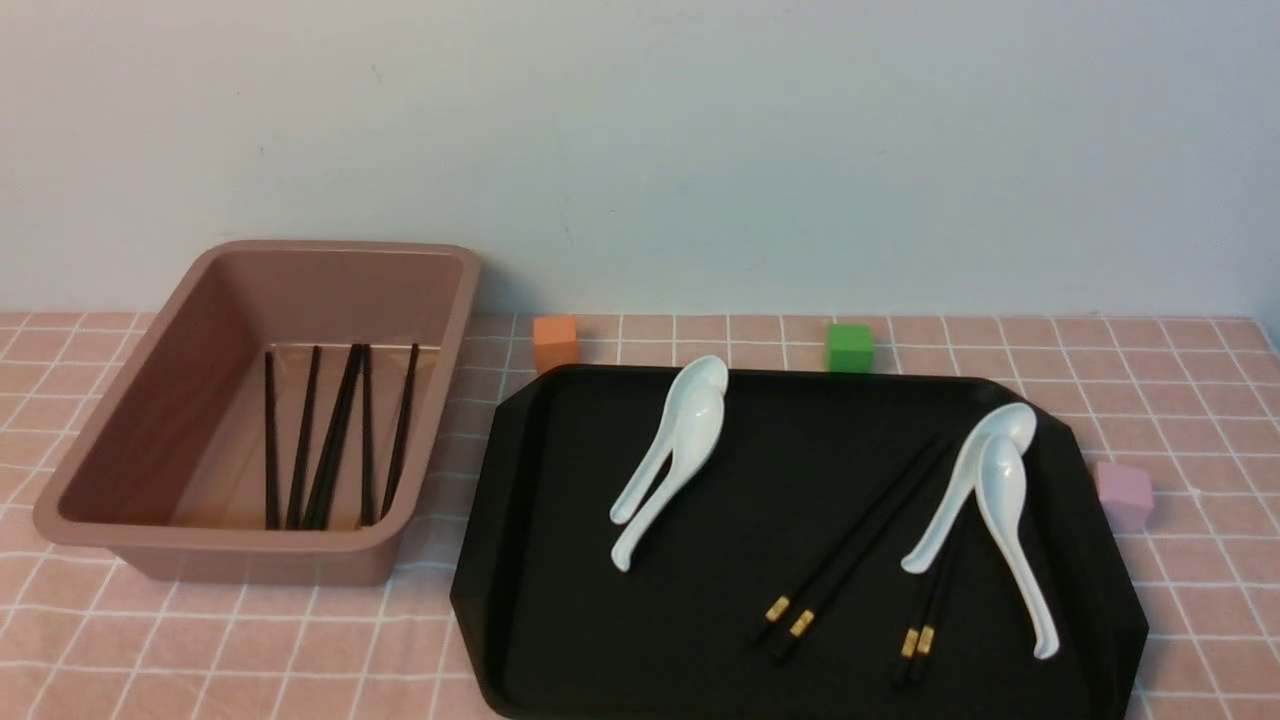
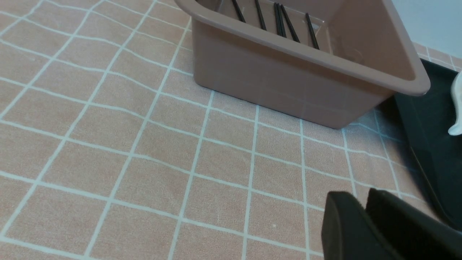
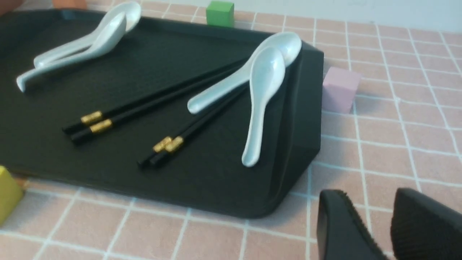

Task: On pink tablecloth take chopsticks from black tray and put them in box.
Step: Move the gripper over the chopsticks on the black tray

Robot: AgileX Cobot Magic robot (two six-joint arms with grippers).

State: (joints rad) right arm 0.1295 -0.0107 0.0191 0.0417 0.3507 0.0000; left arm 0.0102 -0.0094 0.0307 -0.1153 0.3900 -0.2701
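Chopsticks [image 1: 850,542] split two ways: four lie on the black tray [image 1: 560,600], one pair tucked under white spoons [image 1: 985,480], and several rest in the box [image 1: 130,420]. Your right claw [image 3: 371,196] hangs parted and empty above the pink tablecloth [image 3: 397,144]. Your left claw [image 2: 361,198] holds nothing, its fingers nearly together — whether they touch, you cannot tell.

Dusty brownish-pink box [image 2: 288,83] on the pink tablecloth [image 2: 144,144], black chopsticks [image 2: 279,14] lying inside, black tray [image 2: 433,137] edge just beside it, left gripper [image 2: 366,200] over bare cloth, jaws close together
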